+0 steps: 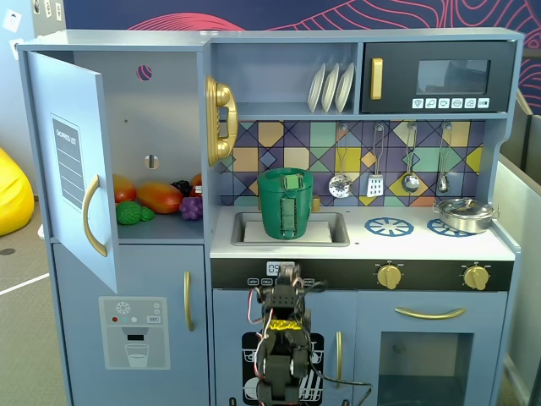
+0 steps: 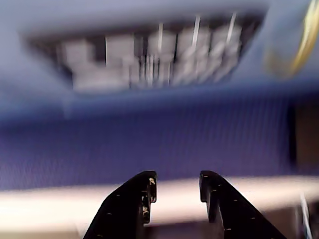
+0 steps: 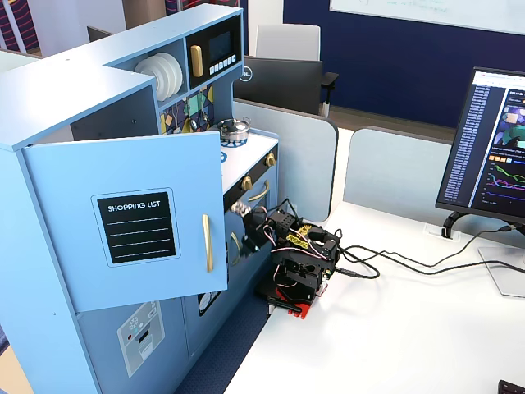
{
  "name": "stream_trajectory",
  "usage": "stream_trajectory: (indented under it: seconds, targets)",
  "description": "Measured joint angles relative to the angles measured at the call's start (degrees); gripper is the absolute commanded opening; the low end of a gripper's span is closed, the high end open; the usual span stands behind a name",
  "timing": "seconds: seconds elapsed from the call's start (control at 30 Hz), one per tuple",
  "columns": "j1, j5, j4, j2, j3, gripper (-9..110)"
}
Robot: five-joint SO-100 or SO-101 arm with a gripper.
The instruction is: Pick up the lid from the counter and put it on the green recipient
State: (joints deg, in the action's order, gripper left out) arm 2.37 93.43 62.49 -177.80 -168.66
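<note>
The green recipient [image 1: 286,211] stands upright in the sink [image 1: 334,230] of the toy kitchen. The lid [image 1: 287,178], a flat green disc with a small raised handle, appears to sit on top of it. My arm [image 1: 283,338] is folded low in front of the kitchen's lower doors, well below the counter. My gripper [image 2: 177,181] is open and empty in the blurred wrist view, facing the cabinet front. It also shows in a fixed view [image 3: 250,236]. In that view the open door hides the pot and lid.
A silver pot [image 1: 465,213] sits on the right burner, beside a blue burner ring [image 1: 389,227]. The left cupboard door [image 1: 76,161] stands open, with toy food [image 1: 156,199] inside. A monitor [image 3: 492,148] and cables [image 3: 394,263] lie on the white desk.
</note>
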Motion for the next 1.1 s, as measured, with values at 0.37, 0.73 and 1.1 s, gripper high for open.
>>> stream_trajectory:
  seconds: [0.37, 0.73, 1.1]
  targets:
    - [0.3, 1.4, 15.5, -4.6, -2.9, 3]
    - [-0.3, -4.7, 15.5, -4.7, -2.0, 5]
    - [0.2, -4.8, 15.5, -4.7, -2.0, 5]
